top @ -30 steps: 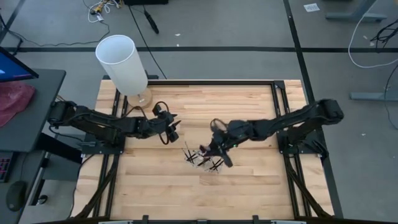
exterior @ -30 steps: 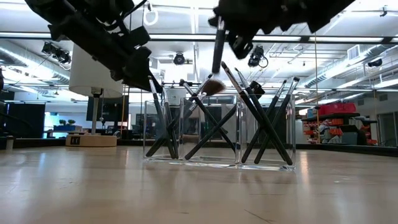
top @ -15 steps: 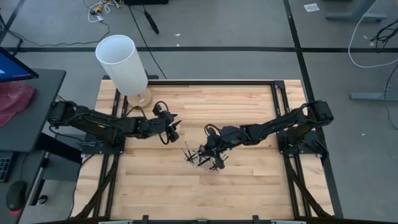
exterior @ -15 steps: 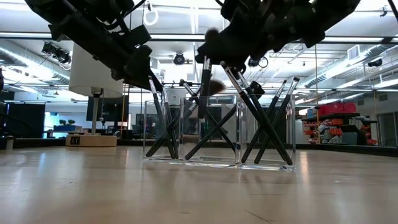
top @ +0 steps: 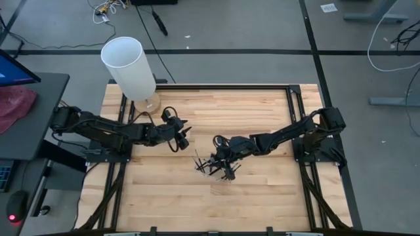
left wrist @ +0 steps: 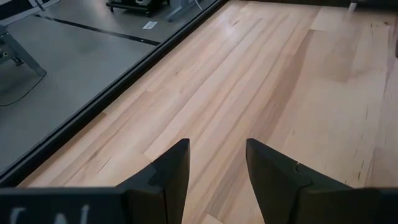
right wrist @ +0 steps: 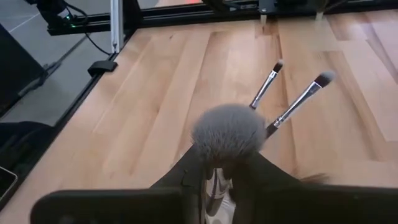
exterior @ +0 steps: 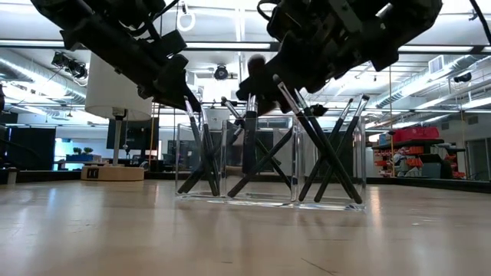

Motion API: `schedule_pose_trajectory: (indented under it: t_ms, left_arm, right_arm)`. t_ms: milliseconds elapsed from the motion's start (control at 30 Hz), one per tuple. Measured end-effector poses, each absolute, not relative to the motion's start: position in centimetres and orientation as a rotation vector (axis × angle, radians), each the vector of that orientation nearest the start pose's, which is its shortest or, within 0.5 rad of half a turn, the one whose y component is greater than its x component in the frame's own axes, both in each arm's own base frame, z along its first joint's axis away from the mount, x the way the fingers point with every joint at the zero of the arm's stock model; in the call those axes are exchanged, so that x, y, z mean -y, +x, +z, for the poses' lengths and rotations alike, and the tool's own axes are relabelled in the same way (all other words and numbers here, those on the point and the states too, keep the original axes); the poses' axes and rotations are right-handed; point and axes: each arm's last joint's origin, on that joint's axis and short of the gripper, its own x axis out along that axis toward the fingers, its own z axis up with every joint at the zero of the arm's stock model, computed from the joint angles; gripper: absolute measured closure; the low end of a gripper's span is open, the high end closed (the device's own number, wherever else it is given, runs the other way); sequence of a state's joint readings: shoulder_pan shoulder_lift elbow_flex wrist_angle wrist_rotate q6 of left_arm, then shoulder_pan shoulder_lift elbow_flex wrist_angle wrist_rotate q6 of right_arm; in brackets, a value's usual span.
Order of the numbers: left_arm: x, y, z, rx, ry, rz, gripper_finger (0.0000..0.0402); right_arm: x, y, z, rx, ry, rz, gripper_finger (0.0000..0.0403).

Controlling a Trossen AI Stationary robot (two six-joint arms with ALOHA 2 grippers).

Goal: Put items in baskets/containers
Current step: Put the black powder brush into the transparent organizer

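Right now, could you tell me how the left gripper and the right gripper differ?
The left gripper is open and empty; the right gripper is shut on a fluffy brush. The left gripper hangs over bare wood, apart from the clear holder; the right gripper is directly above it. Both are dark and two-fingered.

the right gripper point(top: 222, 152) hangs low over the clear holder point(exterior: 268, 165), its arm stretched in from the right, fingers closed on a fluffy-tipped brush point(right wrist: 228, 134). the left gripper point(top: 184, 137) waits just left of the holder, fingers parted, holding nothing.
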State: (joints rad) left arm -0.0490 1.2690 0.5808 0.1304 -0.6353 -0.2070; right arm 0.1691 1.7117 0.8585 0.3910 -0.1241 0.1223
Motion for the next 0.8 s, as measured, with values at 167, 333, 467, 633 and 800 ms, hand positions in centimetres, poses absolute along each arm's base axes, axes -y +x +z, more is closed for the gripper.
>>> schedule_pose_trajectory:
  t_ms: [167, 333, 467, 633, 800]
  left_arm:
    - [-0.51, 24.67, 19.82, -0.469, -0.007, 0.622, 0.0241]
    - [-0.51, 24.69, 19.84, -0.466, -0.008, 0.622, 0.0241]
    - [-0.51, 24.69, 19.85, -0.464, -0.011, 0.622, 0.0241]
    - [-0.51, 24.69, 19.85, -0.462, -0.019, 0.624, 0.0241]
    - [-0.51, 24.69, 19.85, -0.462, -0.019, 0.624, 0.0241]
  right_arm:
    - [-6.25, 34.44, 17.72, -0.473, 0.096, 0.255, 0.0360]
    - [-6.22, 34.42, 17.66, -0.479, 0.094, 0.251, 0.0356]
    - [-6.22, 34.42, 17.66, -0.479, 0.092, 0.251, 0.0341]
    - [-6.22, 34.41, 17.64, -0.481, 0.092, 0.250, 0.0318]
    - [-6.22, 34.41, 17.64, -0.482, 0.096, 0.250, 0.0302]
